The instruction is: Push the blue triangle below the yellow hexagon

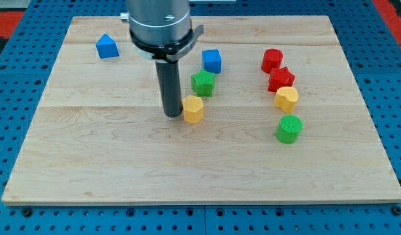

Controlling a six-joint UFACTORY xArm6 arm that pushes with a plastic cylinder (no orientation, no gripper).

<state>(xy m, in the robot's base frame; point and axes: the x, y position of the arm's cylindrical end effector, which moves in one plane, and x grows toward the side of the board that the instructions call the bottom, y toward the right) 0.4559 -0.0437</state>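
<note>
Blue triangle [107, 47] near tabletop [200, 170] top-left edge; my tip [172, 114] touching yellow hexagon [193, 109]; pincer state indeterminable.

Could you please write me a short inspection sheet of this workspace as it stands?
Surface: pale wooden board, flat, on a blue pegboard.
Job's things: blue triangle-like block near the view's top left; yellow hexagon-like block mid-board; second yellow block at the view's right.
Clutter: blue cube; green block; green cylinder; two red blocks.
Tool: my tip is just to the view's left of the mid-board yellow block, far from the blue triangle-like block.
Cables: nothing seen.
Surroundings: red strips at the top corners.
</note>
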